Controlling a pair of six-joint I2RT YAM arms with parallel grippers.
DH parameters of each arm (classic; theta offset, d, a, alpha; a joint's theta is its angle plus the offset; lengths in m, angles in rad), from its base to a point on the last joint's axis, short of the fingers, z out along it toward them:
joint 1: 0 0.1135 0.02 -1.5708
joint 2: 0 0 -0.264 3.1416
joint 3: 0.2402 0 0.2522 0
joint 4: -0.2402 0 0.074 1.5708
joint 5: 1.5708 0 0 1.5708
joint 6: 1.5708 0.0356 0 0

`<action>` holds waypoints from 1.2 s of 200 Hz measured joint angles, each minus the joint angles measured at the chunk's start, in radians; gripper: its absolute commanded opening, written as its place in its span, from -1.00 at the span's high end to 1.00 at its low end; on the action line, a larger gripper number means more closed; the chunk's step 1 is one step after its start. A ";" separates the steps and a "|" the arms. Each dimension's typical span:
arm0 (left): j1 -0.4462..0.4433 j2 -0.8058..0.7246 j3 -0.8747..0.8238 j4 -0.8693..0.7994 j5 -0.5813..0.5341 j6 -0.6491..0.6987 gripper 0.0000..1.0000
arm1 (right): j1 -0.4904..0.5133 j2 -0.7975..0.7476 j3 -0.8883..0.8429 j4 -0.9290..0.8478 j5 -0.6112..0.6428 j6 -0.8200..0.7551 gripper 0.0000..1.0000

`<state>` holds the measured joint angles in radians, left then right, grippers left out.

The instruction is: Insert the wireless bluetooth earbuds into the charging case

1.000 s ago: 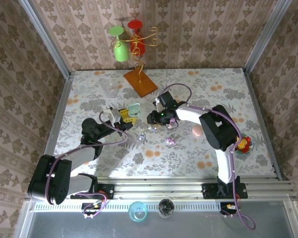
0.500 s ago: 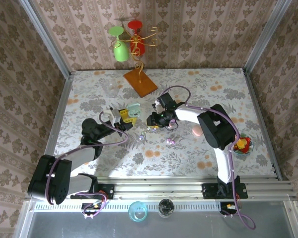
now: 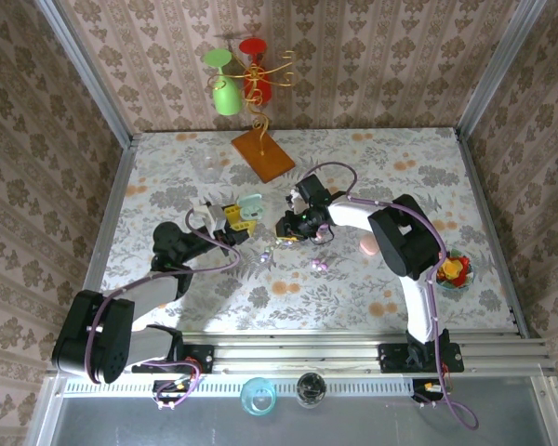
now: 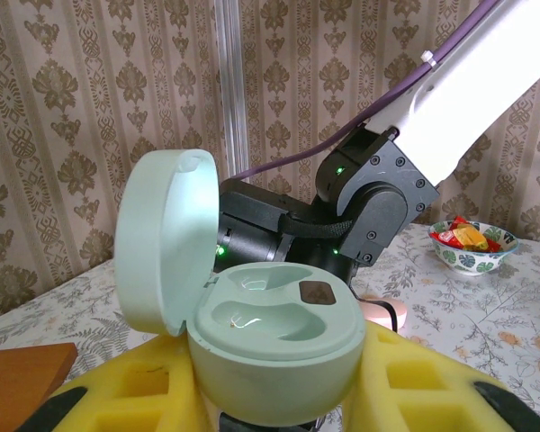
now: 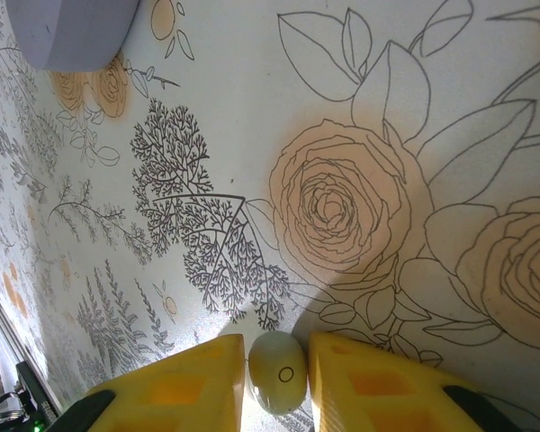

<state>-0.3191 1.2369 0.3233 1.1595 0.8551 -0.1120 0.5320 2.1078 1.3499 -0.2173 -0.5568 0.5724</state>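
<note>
Floral table [image 3: 428, 167] | left gripper [image 4: 274, 400] clenched on open mint-green pebble-shaped plastic charging case [image 4: 279, 337], left of table middle | right gripper [image 5: 277, 389] astride tiny whitish plastic earbud [image 5: 274, 371] lying mid-table, grasp not discernible | step judged: pickup; next: firm pinch, lift, seat in case.

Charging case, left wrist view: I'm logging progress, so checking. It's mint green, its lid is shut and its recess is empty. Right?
Not quite. The lid stands open, tipped up on the left, as the left wrist view shows. The rest holds: the charging case is mint green and its recess is empty.
</note>
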 measured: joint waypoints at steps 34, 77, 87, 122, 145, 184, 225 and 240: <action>0.000 0.000 -0.005 0.000 -0.001 0.003 0.45 | 0.003 0.001 0.011 -0.022 0.002 -0.023 0.56; 0.000 0.000 -0.005 0.000 -0.001 0.004 0.45 | 0.016 0.013 0.030 -0.050 0.006 -0.048 0.49; 0.000 -0.002 -0.005 -0.003 -0.002 0.004 0.45 | 0.017 0.014 0.032 -0.052 0.006 -0.049 0.52; 0.000 -0.014 -0.008 -0.010 -0.014 0.020 0.45 | 0.017 0.014 0.032 -0.052 0.007 -0.049 0.59; 0.000 -0.015 -0.009 -0.018 -0.023 0.033 0.45 | 0.018 0.007 0.028 -0.047 0.026 -0.048 0.62; 0.000 -0.015 -0.009 -0.040 -0.061 0.073 0.45 | 0.023 -0.072 -0.065 0.010 0.134 -0.024 0.61; -0.058 -0.015 -0.008 -0.114 -0.139 0.176 0.45 | 0.013 -0.197 -0.160 0.033 0.278 0.013 0.61; -0.093 -0.005 -0.006 -0.148 -0.178 0.222 0.46 | 0.006 -0.251 -0.189 0.031 0.330 0.029 0.61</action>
<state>-0.4122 1.2316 0.3172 1.0111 0.6773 0.1097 0.5385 1.8565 1.1610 -0.1860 -0.2272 0.6010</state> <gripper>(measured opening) 0.326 0.197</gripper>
